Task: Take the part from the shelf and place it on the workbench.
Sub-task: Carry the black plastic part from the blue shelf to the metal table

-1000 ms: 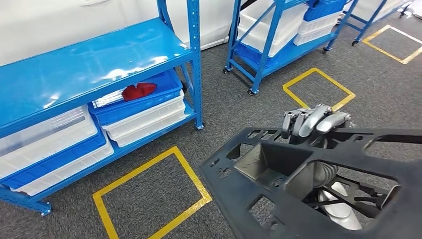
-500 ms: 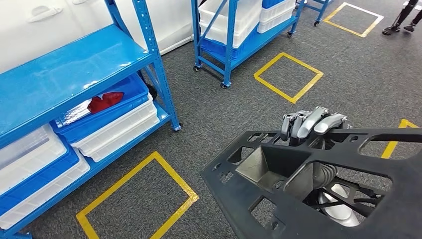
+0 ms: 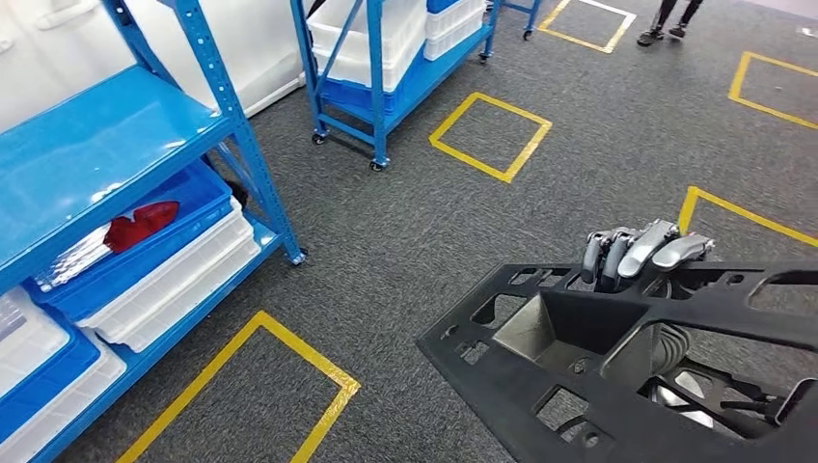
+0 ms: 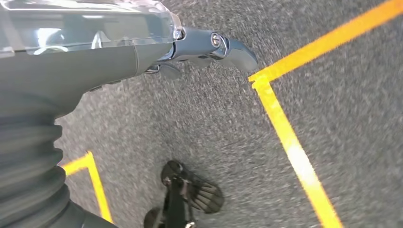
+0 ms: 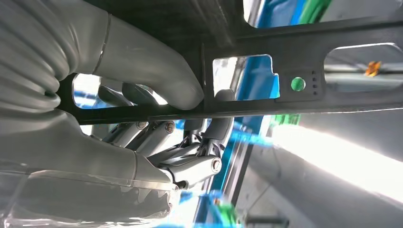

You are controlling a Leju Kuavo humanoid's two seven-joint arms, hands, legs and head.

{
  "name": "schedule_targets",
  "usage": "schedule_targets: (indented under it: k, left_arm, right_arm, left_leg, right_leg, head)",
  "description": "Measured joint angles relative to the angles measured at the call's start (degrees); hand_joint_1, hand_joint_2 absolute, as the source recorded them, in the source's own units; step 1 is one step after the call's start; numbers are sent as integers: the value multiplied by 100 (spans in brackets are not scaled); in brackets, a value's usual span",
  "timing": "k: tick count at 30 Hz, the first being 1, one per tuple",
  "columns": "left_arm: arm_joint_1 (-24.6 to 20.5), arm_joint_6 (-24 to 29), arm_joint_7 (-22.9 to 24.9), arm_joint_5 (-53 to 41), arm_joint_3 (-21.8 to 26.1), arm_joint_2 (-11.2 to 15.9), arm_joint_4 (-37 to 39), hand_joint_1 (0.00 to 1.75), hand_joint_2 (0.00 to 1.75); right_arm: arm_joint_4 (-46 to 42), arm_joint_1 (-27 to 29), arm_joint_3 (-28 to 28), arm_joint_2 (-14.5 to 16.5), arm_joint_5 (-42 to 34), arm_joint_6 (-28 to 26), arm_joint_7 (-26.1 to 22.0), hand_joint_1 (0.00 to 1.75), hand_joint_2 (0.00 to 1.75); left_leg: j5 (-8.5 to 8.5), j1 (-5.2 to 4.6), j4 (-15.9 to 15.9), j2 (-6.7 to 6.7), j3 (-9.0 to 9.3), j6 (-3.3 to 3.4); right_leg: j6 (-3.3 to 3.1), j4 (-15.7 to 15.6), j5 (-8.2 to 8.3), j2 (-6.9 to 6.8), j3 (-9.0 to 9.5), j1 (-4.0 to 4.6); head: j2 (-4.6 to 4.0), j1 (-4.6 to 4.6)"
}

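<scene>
Part [image 3: 617, 367]: a large black plastic frame with many cut-out openings and a deep central pocket, carried level above the grey carpet floor [image 3: 424, 222], well apart from the shelf [image 3: 116, 145]; right robot hand [image 3: 641, 253] grips its far edge, silver fingers [image 5: 190, 166] curled over one bar and thumb on the other face. Left robot hand [image 4: 209, 47]: hangs over the carpet beside yellow floor tape [image 4: 290, 147], holding nothing, fingers only partly seen, but open. Surroundings: blue shelf with white and blue bins [image 3: 174, 270], one holding a red item [image 3: 140, 224]; a wheeled blue rack [image 3: 386, 68]; a person's feet [image 3: 666, 24] far off.
</scene>
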Motion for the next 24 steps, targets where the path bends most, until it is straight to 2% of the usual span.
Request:
schedule_targets:
  k: [1, 2, 3, 4, 5, 6, 7, 9, 10, 12, 13, 14, 15, 16, 17, 18, 19, 20, 21, 22, 23, 24]
  left_arm:
    - [1, 1, 22, -28, -7, -13, 0, 0, 175]
    - [-5, -2, 37, -52, -14, -28, 0, 0, 175]
    - [-15, -9, 44, -71, -21, -45, 0, 0, 175]
    - [-26, -19, 44, -90, -32, -62, 0, 0, 175]
    - [-35, -29, 41, -103, -45, -76, 0, 0, 175]
    - [-43, -38, 37, -114, -58, -84, 0, 0, 175]
    - [-53, -44, 34, -121, -70, -91, 0, 0, 175]
    - [-74, -56, 29, -124, -97, -112, 0, 0, 175]
    - [-86, -70, 27, -124, -109, -126, 0, 0, 175]
    - [-97, -119, 22, -127, -124, -148, 0, 0, 175]
    - [-97, -144, 21, -134, -128, -155, 0, 0, 175]
    - [-89, -165, 22, -147, -132, -159, 0, 0, 175]
    - [-78, -177, 24, -161, -137, -162, 0, 0, 175]
    - [-68, -184, 28, -174, -143, -169, 0, 0, 175]
    - [-62, -185, 33, -185, -148, -179, 0, 0, 175]
    - [-64, -179, 43, -196, -153, -189, 0, 0, 175]
    - [-68, -169, 60, -217, -162, -198, 0, 0, 175]
    - [-74, -155, 83, -249, -173, -203, 0, 0, 175]
    - [-77, -139, 106, -281, -188, -207, 0, 0, 175]
    - [-78, -123, 126, -312, -206, -209, 0, 0, 175]
    - [-79, -107, 133, -336, -227, -214, 0, 0, 175]
    - [-83, -91, 126, -350, -248, -222, 0, 0, 175]
  right_arm:
    - [0, 35, -23, -4, 23, -54, 1, 175, 175]
    - [-2, 62, -48, -18, 38, -109, 1, 175, 175]
    - [-10, 82, -74, -45, 55, -155, 1, 175, 175]
    - [-23, 95, -99, -79, 71, -193, 1, 175, 175]
    - [-38, 107, -120, -113, 87, -218, 1, 175, 175]
    - [-54, 116, -135, -142, 101, -234, 2, 175, 175]
    - [-65, 126, -144, -162, 106, -245, 2, 175, 175]
    - [-83, 151, -163, -197, 113, -256, 2, 175, 175]
    - [-92, 158, -172, -212, 130, -273, 0, 175, 175]
    - [-116, 149, -180, -231, 196, -342, 0, 175, 175]
    - [-129, 146, -179, -233, 237, -386, 0, 175, 175]
    - [-139, 146, -176, -233, 271, -421, 1, 175, 175]
    - [-146, 151, -175, -233, 294, -444, 1, 175, 175]
    - [-152, 157, -174, -233, 312, -462, 1, 175, 175]
    - [-158, 165, -173, -233, 320, -468, 1, 175, 175]
    - [-172, 174, -173, -233, 325, -470, 1, 175, 175]
    - [-193, 189, -173, -233, 329, -470, 1, 175, 175]
    - [-220, 209, -174, -233, 332, -463, 1, 175, 175]
    - [-250, 237, -178, -231, 335, -451, 1, 175, 175]
    - [-280, 276, -187, -230, 336, -426, 2, 175, 175]
    - [-311, 327, -206, -227, 328, -381, 2, 175, 175]
    - [-343, 381, -237, -226, 311, -323, 3, 175, 175]
  left_leg:
    - [-9, -2, 6, 92, -2, -6]
    - [-20, 0, 14, 173, -1, -18]
    - [-38, 2, 28, 247, 6, -36]
    - [-61, -1, 48, 313, 14, -63]
    - [-89, -9, 71, 365, 19, -96]
    - [-115, -19, 89, 410, 27, -130]
    - [-135, -29, 101, 458, 37, -163]
    - [-165, -22, 105, 541, 62, -221]
    - [-207, -6, 139, 490, 59, -251]
    - [-462, 27, 494, 198, -82, -292]
    - [-669, 36, 868, 27, -246, -301]
    - [-871, 38, 1301, -68, -446, -303]
    - [-1004, 37, 1674, -104, -627, -302]
    - [-1037, 36, 1895, -117, -747, -296]
    - [-936, 35, 1868, -124, -755, -281]
    - [-730, 36, 1609, -156, -656, -259]
    - [-479, 36, 1202, -261, -487, -229]
    - [-274, 41, 794, -430, -319, -198]
    - [-153, 44, 471, -573, -184, -180]
    - [-113, 41, 294, -678, -113, -166]
    - [-128, 33, 239, -691, -93, -156]
    - [-124, 28, 201, -620, -77, -139]
  right_leg:
    - [20, 111, -2, -29, -40, -24]
    - [38, -22, 102, -57, 47, -45]
    - [52, -380, 277, -118, 257, -61]
    - [52, -816, 416, -238, 502, -62]
    - [35, -1183, 526, -338, 707, -53]
    - [8, -1420, 577, -403, 837, -36]
    - [-27, -1499, 570, -420, 872, -17]
    - [-98, -1496, 587, -292, 857, -5]
    - [-132, -1508, 597, -234, 855, -10]
    - [-201, -1535, 623, -123, 855, -22]
    - [-224, -1537, 628, -65, 852, -17]
    - [-242, -1536, 630, 2, 848, -7]
    - [-251, -1535, 631, 77, 846, 5]
    - [-257, -1532, 633, 156, 846, 15]
    - [-258, -1527, 633, 238, 848, 23]
    - [-257, -1521, 633, 321, 855, 28]
    - [-253, -1515, 631, 402, 861, 28]
    - [-240, -1500, 628, 476, 859, 34]
    - [-217, -1487, 633, 551, 840, 29]
    - [-185, -1479, 644, 621, 811, 16]
    - [-142, -1479, 664, 695, 781, -1]
    - [-97, -1490, 687, 776, 756, -17]
  head:
    - [0, 1]
    - [0, 1]
    - [0, 2]
    - [0, 2]
    - [0, 0]
    - [0, -2]
    - [0, -4]
    - [0, -6]
    - [0, -6]
    - [0, -9]
    - [0, -10]
    - [0, -10]
    - [0, -10]
    - [0, -10]
    - [0, -10]
    - [0, -9]
    - [0, -9]
    - [0, -6]
    - [0, -4]
    - [0, -1]
    - [0, 0]
    - [0, 1]
